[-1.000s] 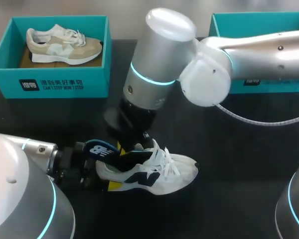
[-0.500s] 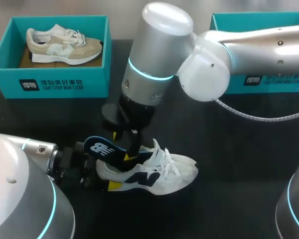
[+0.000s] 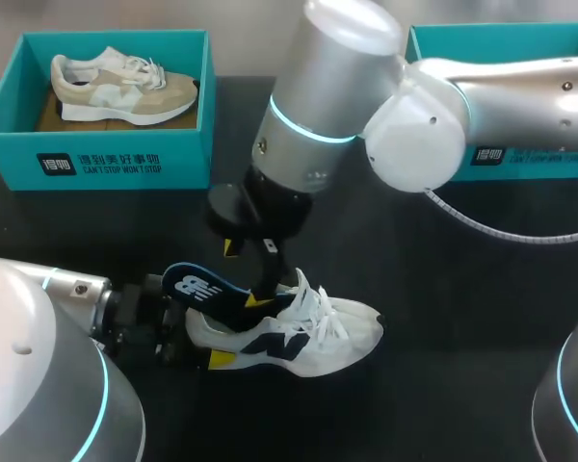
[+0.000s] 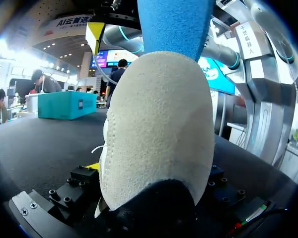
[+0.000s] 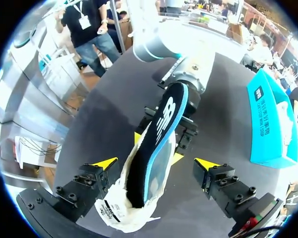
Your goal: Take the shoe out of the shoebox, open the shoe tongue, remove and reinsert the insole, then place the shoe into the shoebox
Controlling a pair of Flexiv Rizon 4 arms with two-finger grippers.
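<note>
**Q:** State of the right gripper?
**A:** The right gripper (image 5: 155, 163) is spread wide. Its yellow tips stand on either side of the shoe (image 3: 318, 332) and the insole (image 3: 197, 289) and touch neither. It grips nothing.

**Q:** Pose of the right arm?
**A:** The right arm (image 3: 501, 96) enters from the right and reaches past the middle. Its wrist points down over the heel end of the shoe.

**Q:** State of the left gripper?
**A:** The left gripper (image 3: 209, 334) is clamped on the heel of the shoe, one yellow tip on each side. The left arm (image 3: 39, 327) lies low over the table (image 3: 462, 318).

**Q:** Location of the task items?
**A:** The shoe, white with navy panels, stands on its sole on the black table, toe to the right. The insole sticks out of the heel opening, tilted upward. Its dark face with a white logo is uppermost and its blue underside faces the left gripper.

**Q:** Containers?
**A:** The teal shoebox (image 3: 96, 164) at the far left holds a beige shoe (image 3: 125, 87) on a brown base. The second shoebox (image 3: 433, 43), at the far right, is partly behind the right arm, so its contents cannot be seen.
</note>
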